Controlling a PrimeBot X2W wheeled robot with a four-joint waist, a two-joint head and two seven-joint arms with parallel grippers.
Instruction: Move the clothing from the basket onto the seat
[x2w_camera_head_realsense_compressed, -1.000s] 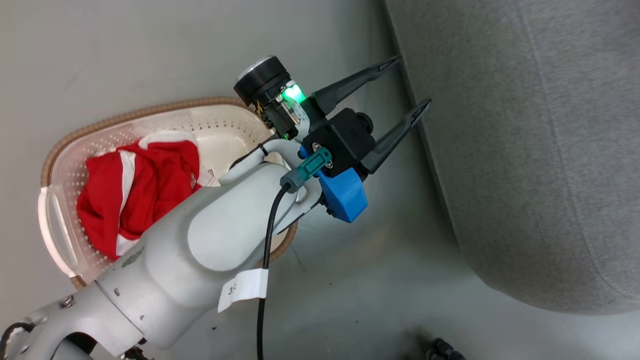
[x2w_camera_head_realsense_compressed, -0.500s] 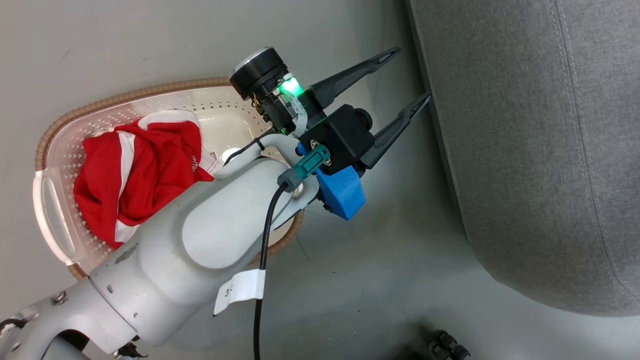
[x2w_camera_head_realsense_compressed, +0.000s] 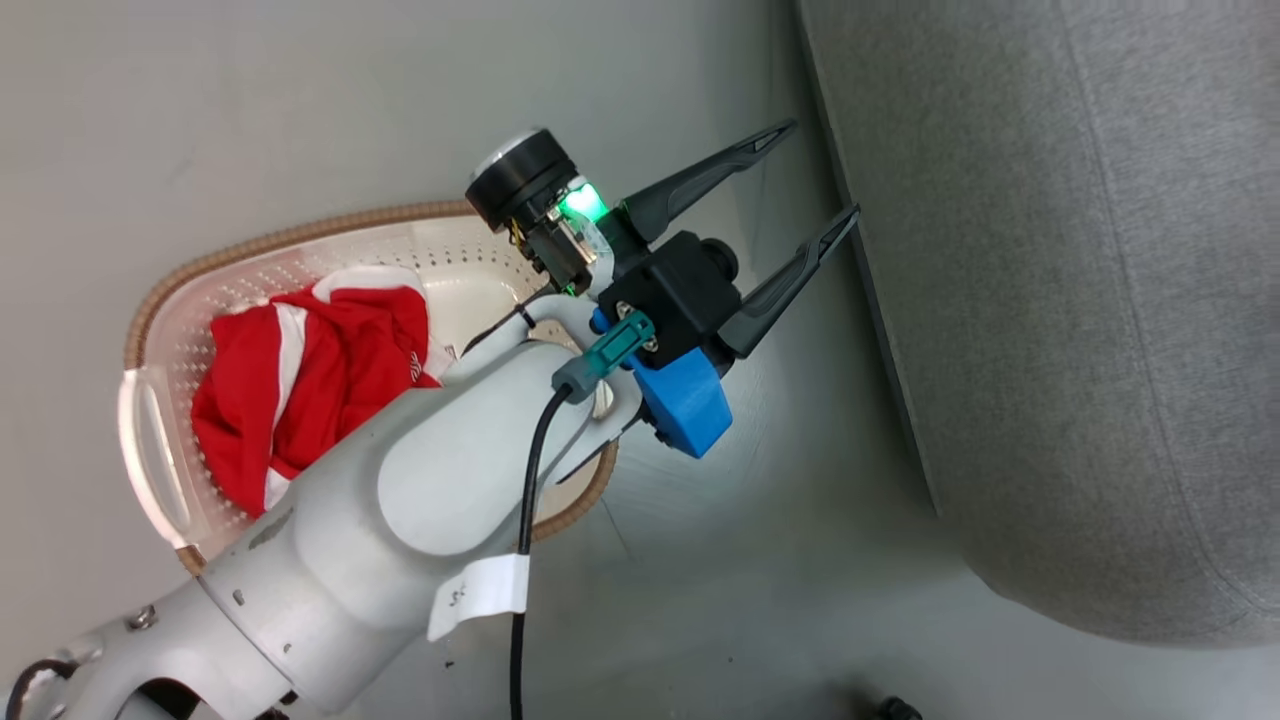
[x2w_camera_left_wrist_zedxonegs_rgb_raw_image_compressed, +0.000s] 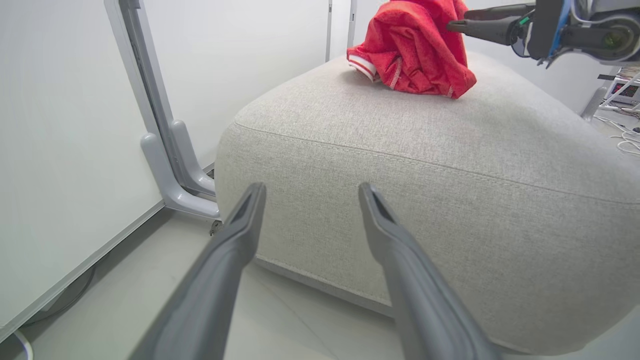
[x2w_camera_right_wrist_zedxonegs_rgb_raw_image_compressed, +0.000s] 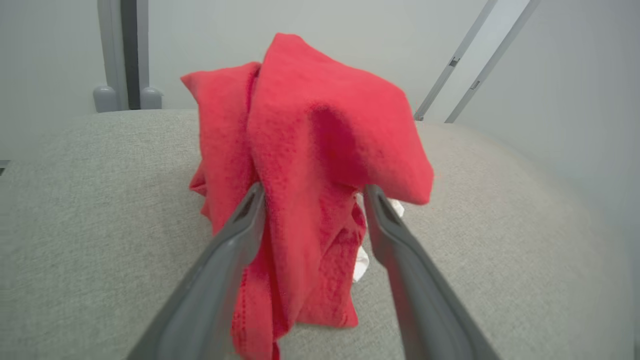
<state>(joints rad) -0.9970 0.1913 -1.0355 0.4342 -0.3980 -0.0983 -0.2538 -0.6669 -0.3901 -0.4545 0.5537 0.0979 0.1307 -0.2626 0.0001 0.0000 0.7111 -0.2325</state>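
Right gripper (x2w_camera_right_wrist_zedxonegs_rgb_raw_image_compressed: 312, 192), fingers spread around a bright red fabric garment (x2w_camera_right_wrist_zedxonegs_rgb_raw_image_compressed: 320, 115) heaped on the light grey upholstered seat (x2w_camera_right_wrist_zedxonegs_rgb_raw_image_compressed: 100, 210), risks snagging a fold and dragging it off on withdrawal; left gripper (x2w_camera_head_realsense_compressed: 822, 168) hangs open near the cream perforated plastic basket (x2w_camera_head_realsense_compressed: 300, 228) holding a second red garment (x2w_camera_head_realsense_compressed: 300, 380).

Head camera looks down: basket (x2w_camera_head_realsense_compressed: 180, 345), seat (x2w_camera_head_realsense_compressed: 1060, 300) edge. Both wrist cameras face seat closely, sharing red garment (x2w_camera_left_wrist_zedxonegs_rgb_raw_image_compressed: 420, 55).

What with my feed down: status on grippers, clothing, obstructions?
Left gripper open, empty, near seat. Right gripper open, straddling one red garment on seat. Other red garment in basket. No obstruction seen.
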